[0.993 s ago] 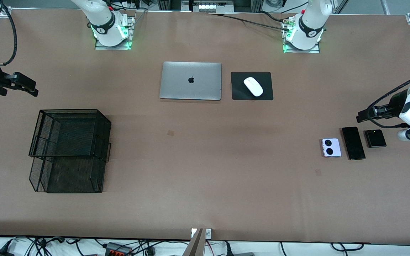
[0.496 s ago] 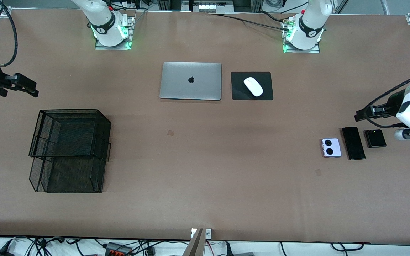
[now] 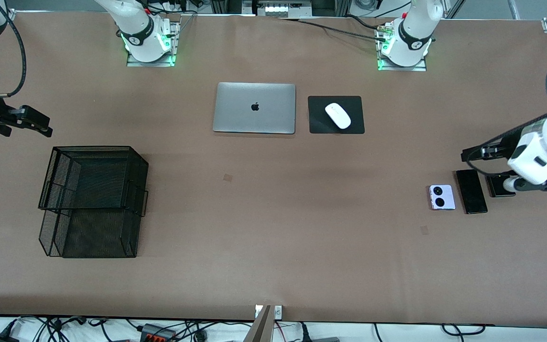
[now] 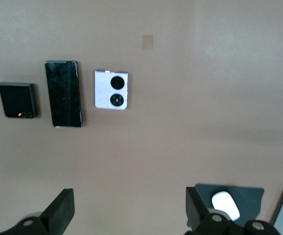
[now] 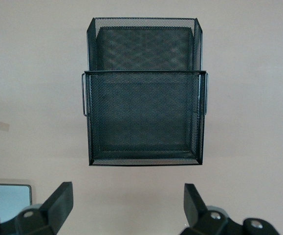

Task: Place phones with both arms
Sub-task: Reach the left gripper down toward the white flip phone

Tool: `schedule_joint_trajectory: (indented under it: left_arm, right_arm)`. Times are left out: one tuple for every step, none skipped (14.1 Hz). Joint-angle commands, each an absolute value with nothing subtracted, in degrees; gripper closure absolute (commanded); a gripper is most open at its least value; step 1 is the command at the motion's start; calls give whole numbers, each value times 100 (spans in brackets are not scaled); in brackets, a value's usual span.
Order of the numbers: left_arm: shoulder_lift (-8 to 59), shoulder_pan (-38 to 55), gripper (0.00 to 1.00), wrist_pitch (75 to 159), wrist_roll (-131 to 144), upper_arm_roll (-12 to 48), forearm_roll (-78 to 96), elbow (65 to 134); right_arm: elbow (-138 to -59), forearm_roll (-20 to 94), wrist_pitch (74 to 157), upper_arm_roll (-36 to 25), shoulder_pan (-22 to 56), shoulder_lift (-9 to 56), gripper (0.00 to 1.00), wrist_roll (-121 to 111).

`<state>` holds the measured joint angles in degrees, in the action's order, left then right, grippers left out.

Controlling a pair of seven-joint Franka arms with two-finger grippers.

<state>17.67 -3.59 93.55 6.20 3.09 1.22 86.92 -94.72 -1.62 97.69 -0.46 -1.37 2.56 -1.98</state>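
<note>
Three phones lie in a row near the left arm's end of the table: a lilac flip phone (image 3: 442, 197) (image 4: 111, 89), a long black slab (image 3: 471, 191) (image 4: 63, 93) and a small black flip phone (image 3: 496, 185) (image 4: 17, 100). In the front view the left arm's wrist hides part of the black flip phone. My left gripper (image 3: 468, 154) (image 4: 130, 203) hangs open and empty over bare table just off the slab's end. At the right arm's end, my right gripper (image 3: 43, 126) (image 5: 126, 198) hangs open and empty over the table beside the mesh tray.
A black two-tier mesh tray (image 3: 93, 148) (image 5: 143, 73) stands near the right arm's end. A closed silver laptop (image 3: 254, 108) and a white mouse (image 3: 338, 115) on a black pad (image 3: 318, 124) lie mid-table toward the bases.
The left arm has swung in toward the phones, and its wrist now covers part of the black flip phone. The right gripper has barely shifted. Both grippers stay open.
</note>
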Motion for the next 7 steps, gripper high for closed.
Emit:
schedule_joint_trajectory:
  left_arm:
    - [2222, -404, 0, 10148, 492, 334, 97, 8859]
    - [2415, -413, 0, 10334, 475, 325, 44, 8868]
    - [2652, -465, 0, 10432, 466, 316, 44, 8859]
    - [2828, -570, 0, 10607, 388, 316, 70, 8868]
    - [2978, -606, 0, 10782, 134, 316, 88, 8868]
    - [3119, -633, 0, 10941, -33, 316, 105, 8886]
    - [3216, -711, 0, 11108, -87, 316, 105, 8912]
  right_arm:
    - [-9571, -167, 9773, -18, -167, 158, 0, -114]
    - [-9571, -167, 9765, -18, -167, 150, 0, -114]
    - [-9580, -167, 9739, -18, -167, 141, 0, -114]
    - [-9589, -167, 9730, -26, -167, 123, 0, -114]
    - [-9589, -167, 9729, -26, -167, 114, 0, -114]
    - [-9606, -167, 9729, -26, -167, 106, 0, -114]
    - [-9606, -167, 9747, -18, -167, 114, 0, -114]
